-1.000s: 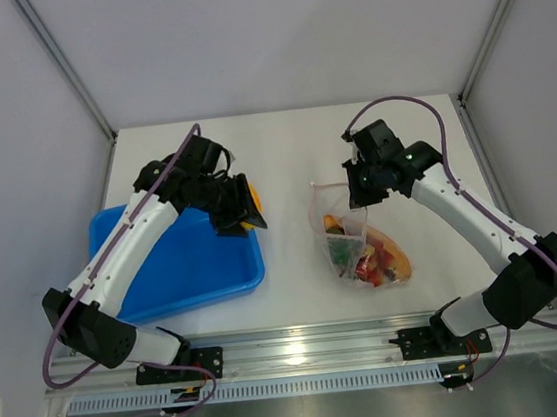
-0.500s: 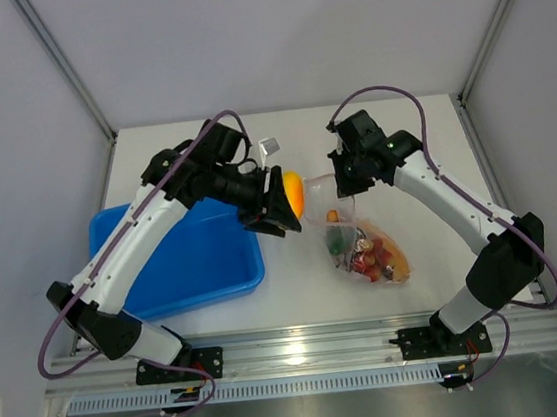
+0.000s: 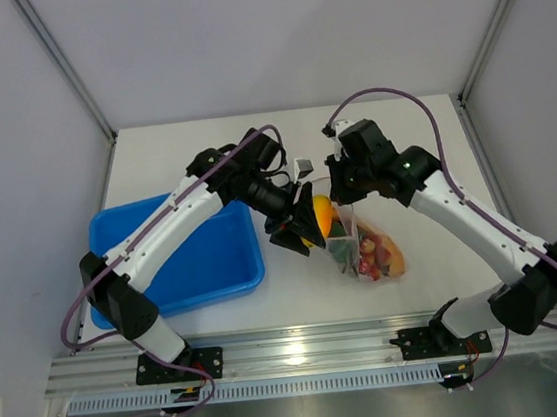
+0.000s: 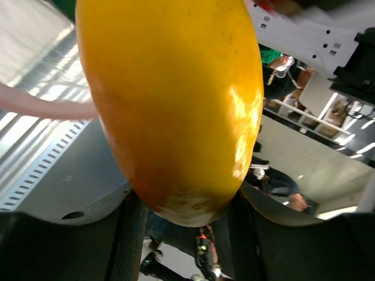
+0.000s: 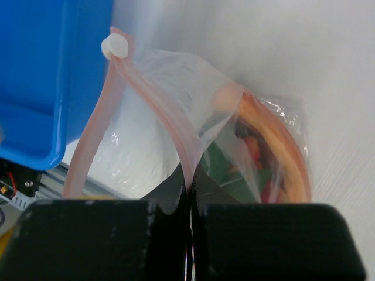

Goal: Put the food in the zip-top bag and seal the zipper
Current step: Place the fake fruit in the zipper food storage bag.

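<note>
Nearest, our zip-top bag (image 3: pixel 353 222) lies on the table (image 3: pixel 281 143), food (image 3: pixel 372 254) inside. Beyond, our left gripper (image 3: pixel 309 227) clamps the yellow-orange piece (image 4: pixel 176 105) at its mouth; our right gripper (image 5: pixel 190 202), closed, pinches the zipper (image 5: pixel 88 155). We judge a slack mouth could deflect the piece outside.

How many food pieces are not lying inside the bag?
1: the yellow-orange piece, held in the left gripper at the zip-top bag mouth. Part of the blue tray is hidden.

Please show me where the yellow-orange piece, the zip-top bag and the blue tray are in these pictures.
yellow-orange piece (image 4: pixel 176 99): left wrist view, on its glossy middle.
zip-top bag (image 5: pixel 170 88): right wrist view, on the clear wall near the mouth.
blue tray (image 3: pixel 209 262): top external view, on its bare floor.
</note>
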